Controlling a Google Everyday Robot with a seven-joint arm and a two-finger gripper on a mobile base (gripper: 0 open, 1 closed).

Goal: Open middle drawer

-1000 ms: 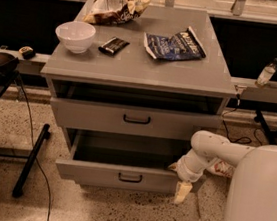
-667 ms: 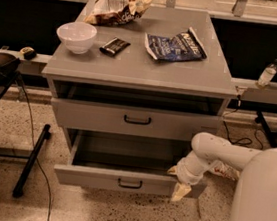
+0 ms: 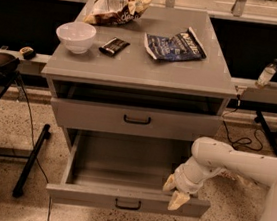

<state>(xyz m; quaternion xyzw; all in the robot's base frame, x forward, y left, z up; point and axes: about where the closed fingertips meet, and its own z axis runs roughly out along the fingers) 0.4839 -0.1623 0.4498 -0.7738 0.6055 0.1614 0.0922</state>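
Observation:
The middle drawer (image 3: 128, 200) is the lower of the two drawers in view. It is pulled far out and shows a plain grey inside and a low front panel with a black bar handle (image 3: 128, 204). My gripper (image 3: 173, 192) is at the right end of that front panel, reaching over its top edge from the right on a white arm (image 3: 232, 167). The taller-fronted drawer (image 3: 137, 119) above is slightly out. No third drawer shows.
On the cabinet top (image 3: 143, 68) lie a white bowl (image 3: 75, 36), a dark snack bar (image 3: 113, 45), a blue chip bag (image 3: 176, 44) and a brown chip bag (image 3: 117, 6). A black stand leg (image 3: 31, 160) lies on the floor at left. Cables (image 3: 240, 140) and a bottle (image 3: 267, 73) are at right.
The middle drawer has slid further out toward the camera, and my gripper has moved with its right front corner.

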